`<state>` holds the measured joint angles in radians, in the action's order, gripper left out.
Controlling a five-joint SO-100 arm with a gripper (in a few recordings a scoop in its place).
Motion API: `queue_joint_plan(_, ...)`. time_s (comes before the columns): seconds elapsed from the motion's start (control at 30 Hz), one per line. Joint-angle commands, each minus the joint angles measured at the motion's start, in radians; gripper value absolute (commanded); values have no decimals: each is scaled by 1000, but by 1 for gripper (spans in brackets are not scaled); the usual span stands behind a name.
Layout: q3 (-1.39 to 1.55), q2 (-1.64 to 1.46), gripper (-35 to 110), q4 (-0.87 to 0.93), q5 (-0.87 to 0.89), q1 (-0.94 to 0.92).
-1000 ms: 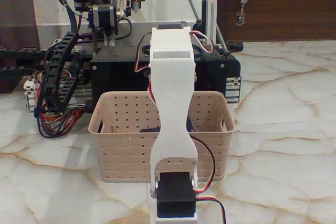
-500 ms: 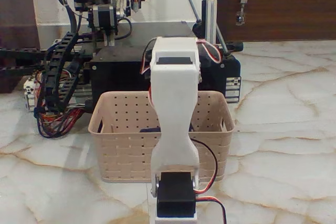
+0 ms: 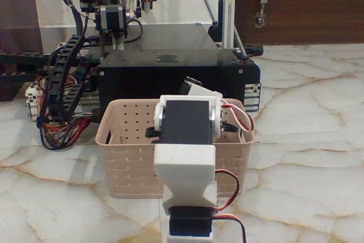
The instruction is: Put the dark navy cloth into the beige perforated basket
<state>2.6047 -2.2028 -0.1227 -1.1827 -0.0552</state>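
- The dark navy cloth cannot be made out with certainty; its place cannot be told from the fixed view.
- The beige perforated basket (image 3: 128, 157) is rectangular plastic with rounded corners, rows of small round holes above and a woven-look band below. It stands on the worktop (image 3: 307, 157), a glossy cream marble-patterned surface with brown veins.
- The white arm (image 3: 185, 169), smooth moulded plastic with black boxy servos and red-white-black wires, is folded low in front of the basket and hides its middle.
- The tool is hidden behind the arm; whether its fingers are apart or together cannot be told.
- A black machine box (image 3: 170, 75) sits just behind the basket's rear rim; open worktop lies left and right.
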Motion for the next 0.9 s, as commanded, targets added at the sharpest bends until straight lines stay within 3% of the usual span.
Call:
queue_joint_plan(0.0,31,-52,0,-57,-57,2)
queue_joint_plan(0.23,190,-153,0,-184,-137,-5)
queue_joint_plan(0.3,293,-170,0,-318,-161,-6)
queue_joint_plan(0.53,477,-207,0,-508,-334,-37)
queue_joint_plan(0.87,477,-207,0,-511,-430,-51)
